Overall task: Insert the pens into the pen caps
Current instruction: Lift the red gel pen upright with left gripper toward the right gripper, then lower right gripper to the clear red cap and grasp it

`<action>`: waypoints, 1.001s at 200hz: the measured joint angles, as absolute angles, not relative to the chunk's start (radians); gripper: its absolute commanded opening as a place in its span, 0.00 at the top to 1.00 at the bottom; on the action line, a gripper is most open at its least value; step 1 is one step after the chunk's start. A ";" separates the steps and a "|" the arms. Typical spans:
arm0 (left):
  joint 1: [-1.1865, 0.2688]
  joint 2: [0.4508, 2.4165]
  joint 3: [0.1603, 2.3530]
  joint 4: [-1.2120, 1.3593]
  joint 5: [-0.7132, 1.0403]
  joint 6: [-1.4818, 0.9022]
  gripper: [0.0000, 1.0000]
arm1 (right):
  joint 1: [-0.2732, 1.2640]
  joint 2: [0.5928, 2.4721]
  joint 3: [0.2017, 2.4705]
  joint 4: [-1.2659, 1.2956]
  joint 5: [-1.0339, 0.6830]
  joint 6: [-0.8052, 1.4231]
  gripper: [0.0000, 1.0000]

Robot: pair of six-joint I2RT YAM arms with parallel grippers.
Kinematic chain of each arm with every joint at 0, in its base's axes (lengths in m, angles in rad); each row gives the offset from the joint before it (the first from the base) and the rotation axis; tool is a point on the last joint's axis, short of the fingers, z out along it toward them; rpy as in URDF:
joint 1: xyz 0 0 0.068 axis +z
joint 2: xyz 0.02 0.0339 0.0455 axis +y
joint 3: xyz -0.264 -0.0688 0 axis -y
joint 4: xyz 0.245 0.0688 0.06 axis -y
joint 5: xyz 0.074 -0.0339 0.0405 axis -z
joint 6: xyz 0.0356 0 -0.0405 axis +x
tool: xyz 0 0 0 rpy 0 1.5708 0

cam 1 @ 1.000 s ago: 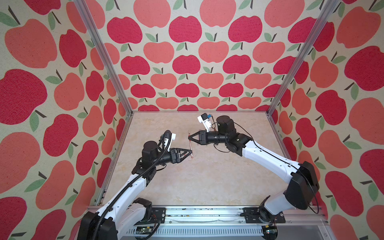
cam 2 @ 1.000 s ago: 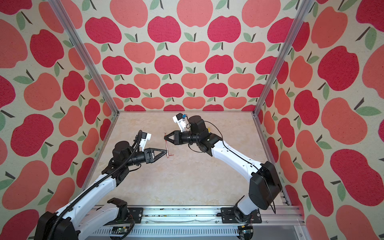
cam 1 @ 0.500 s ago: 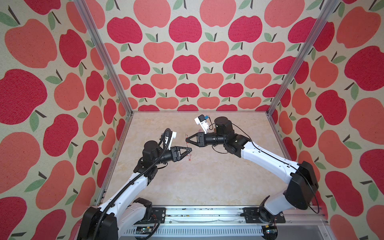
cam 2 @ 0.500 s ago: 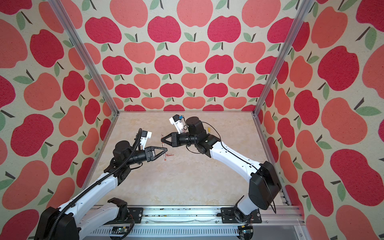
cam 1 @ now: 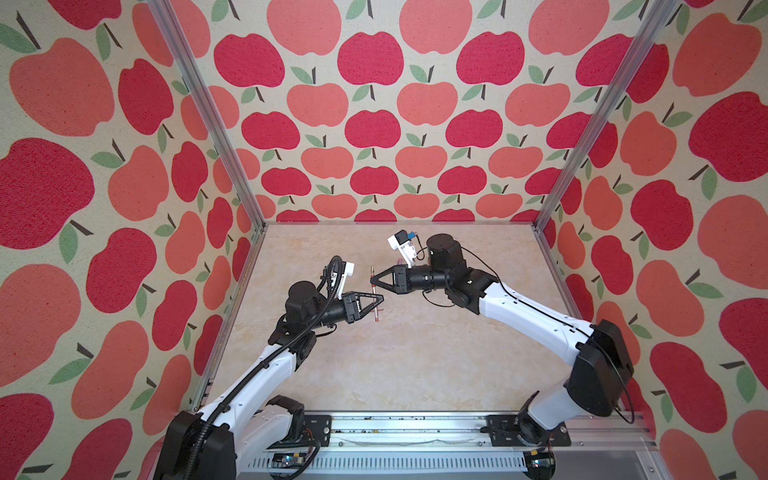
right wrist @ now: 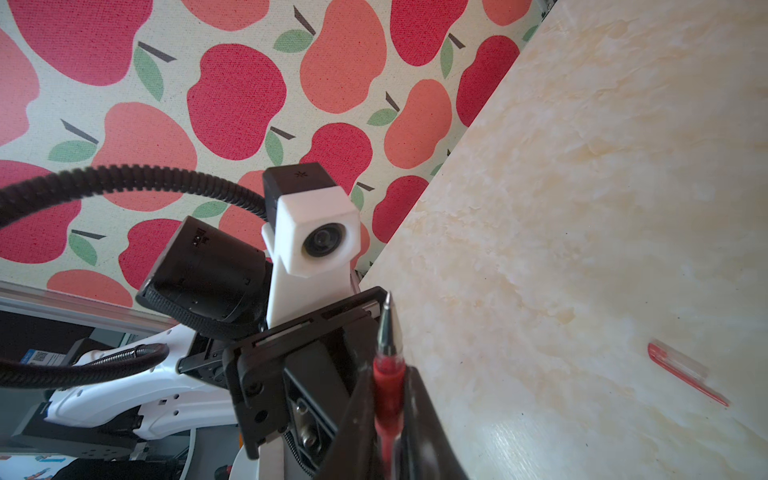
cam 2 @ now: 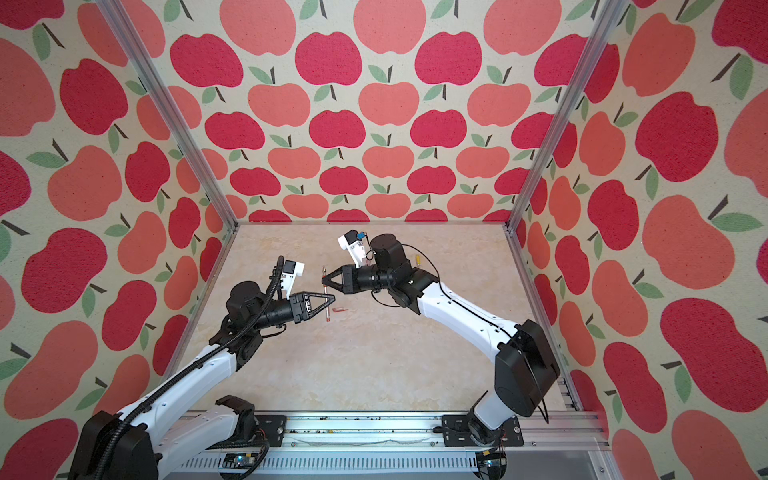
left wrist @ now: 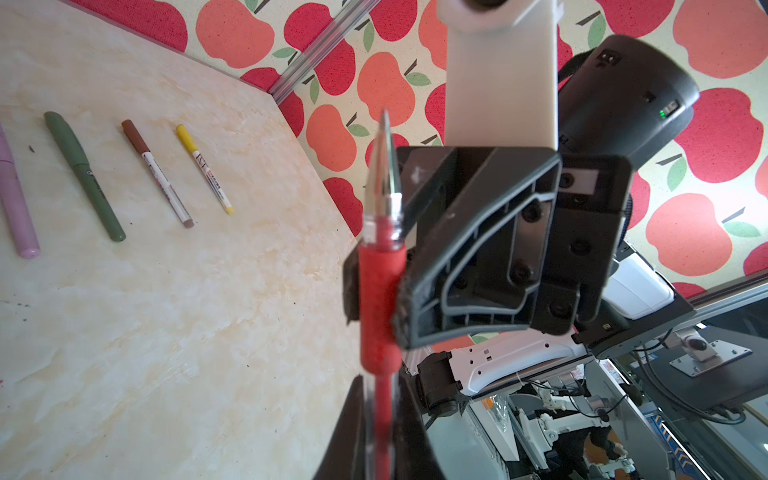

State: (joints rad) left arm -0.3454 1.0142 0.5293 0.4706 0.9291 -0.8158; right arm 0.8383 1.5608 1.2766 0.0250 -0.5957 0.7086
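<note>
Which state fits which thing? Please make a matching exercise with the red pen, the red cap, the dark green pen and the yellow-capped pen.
Things: 1 red pen; 2 red cap; 3 dark green pen; 4 yellow-capped pen.
States: A lies alone, no pen inside; B held by left gripper and right gripper; C end of the row, beside brown-capped pen; D between pink pen and brown-capped pen.
Pairs: 1-B; 2-A; 3-D; 4-C.
</note>
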 measured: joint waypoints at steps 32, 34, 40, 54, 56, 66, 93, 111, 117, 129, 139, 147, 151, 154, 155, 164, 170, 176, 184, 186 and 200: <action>-0.345 1.009 0.529 0.448 0.923 -0.801 1.00 | 0.839 1.561 1.277 0.014 -0.596 0.707 0.79; -0.345 1.008 0.529 0.443 0.922 -0.796 1.00 | 0.839 1.561 1.277 0.013 -0.596 0.708 0.78; -0.345 1.002 0.529 0.431 0.916 -0.791 1.00 | 0.839 1.561 1.277 0.009 -0.597 0.706 0.77; -0.344 0.984 0.530 0.388 0.896 -0.775 1.00 | 0.841 1.561 1.277 0.001 -0.596 0.699 0.72; -0.342 0.979 0.530 0.379 0.893 -0.771 1.00 | 0.841 1.561 1.277 -0.001 -0.596 0.697 0.71; -0.335 0.957 0.530 0.337 0.872 -0.759 1.00 | 0.843 1.560 1.280 -0.019 -0.593 0.680 0.67; -0.286 0.854 0.539 0.171 0.792 -0.722 1.00 | 0.847 1.559 1.315 -0.125 -0.535 0.607 0.60; -0.251 0.791 0.570 0.016 0.713 -0.684 1.00 | 0.847 1.560 1.367 -0.245 -0.444 0.532 0.58; -0.239 0.774 0.583 -0.038 0.686 -0.672 1.00 | 0.847 1.565 1.390 -0.290 -0.413 0.501 0.56; -0.223 0.751 0.598 -0.120 0.647 -0.655 1.00 | 0.847 1.589 1.442 -0.369 -0.358 0.439 0.52; -0.213 0.735 0.601 -0.173 0.624 -0.651 1.00 | 0.847 1.625 1.488 -0.425 -0.322 0.382 0.48; -0.209 0.723 0.600 -0.213 0.610 -0.649 1.00 | 0.847 1.662 1.521 -0.464 -0.297 0.335 0.45; -0.208 0.716 0.599 -0.228 0.606 -0.649 1.00 | 0.847 1.685 1.539 -0.486 -0.285 0.307 0.44; -0.208 0.712 0.597 -0.237 0.603 -0.649 1.00 | 0.847 1.705 1.553 -0.503 -0.272 0.286 0.43; -0.208 0.711 0.597 -0.239 0.603 -0.649 1.00 | 0.847 1.710 1.555 -0.506 -0.270 0.282 0.43; -0.208 0.693 0.588 -0.261 0.597 -0.654 1.00 | 0.847 1.766 1.587 -0.546 -0.244 0.223 0.41; -0.208 0.683 0.583 -0.271 0.592 -0.657 1.00 | 0.847 1.810 1.608 -0.577 -0.224 0.181 0.40; -0.207 0.672 0.577 -0.281 0.590 -0.660 1.00 | 0.847 1.855 1.633 -0.607 -0.209 0.141 0.39; -0.207 0.660 0.572 -0.297 0.588 -0.663 1.00 | 0.847 1.912 1.662 -0.640 -0.194 0.094 0.38; -0.207 0.657 0.571 -0.300 0.587 -0.663 1.00 | 0.847 1.926 1.670 -0.649 -0.186 0.082 0.39; -0.203 0.643 0.569 -0.323 0.583 -0.663 1.00 | 0.847 2.030 1.737 -0.712 -0.165 0.012 0.39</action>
